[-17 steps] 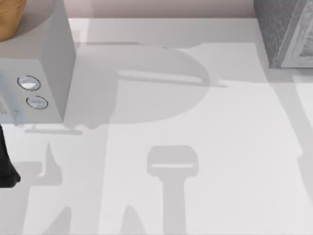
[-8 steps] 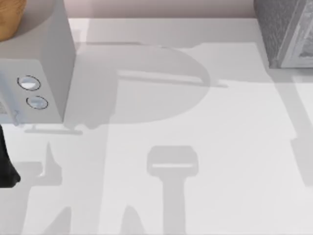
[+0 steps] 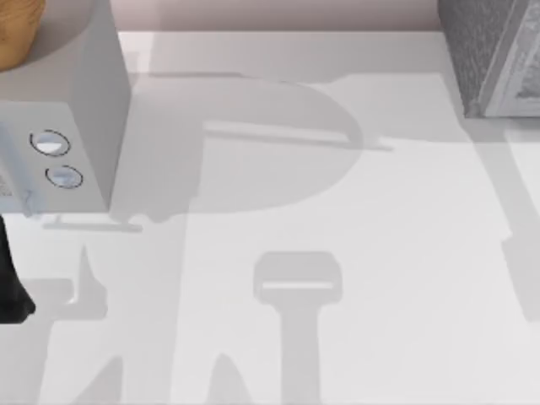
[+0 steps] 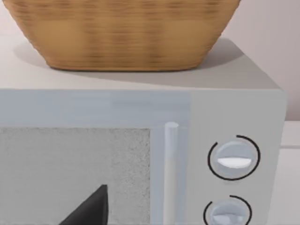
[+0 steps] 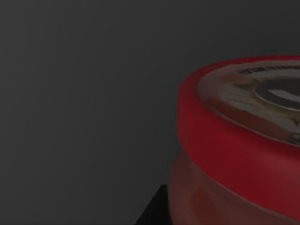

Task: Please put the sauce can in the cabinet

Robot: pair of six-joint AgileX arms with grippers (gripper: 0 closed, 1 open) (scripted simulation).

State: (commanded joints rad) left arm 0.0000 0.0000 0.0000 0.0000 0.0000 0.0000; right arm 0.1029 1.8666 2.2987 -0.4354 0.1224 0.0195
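a pale grey worktop runs under a pinkish far wall, crossed by soft shadows of the arms.

the right wrist view looks into a dim, dark grey space. the sauce can sits very close to the lens, its red-rimmed top and dark centre tilted in that view. a dark edge beside the can's lower part may be a gripper finger, but whether the right gripper is pinching the can or has let go i cannot tell. my guess is that the dim surround is the inside of the cabinet, the dark speckled box at the far right corner of the worktop.

at the near left edge the left arm stands parked in front of the light-grey box with two round knobs. a dark fingertip of the left gripper points at that box's front; its spread cannot be judged. a woven basket rests on that box.

the carry looks largely done; what is likely left is setting the can down, releasing and pulling the right arm out.
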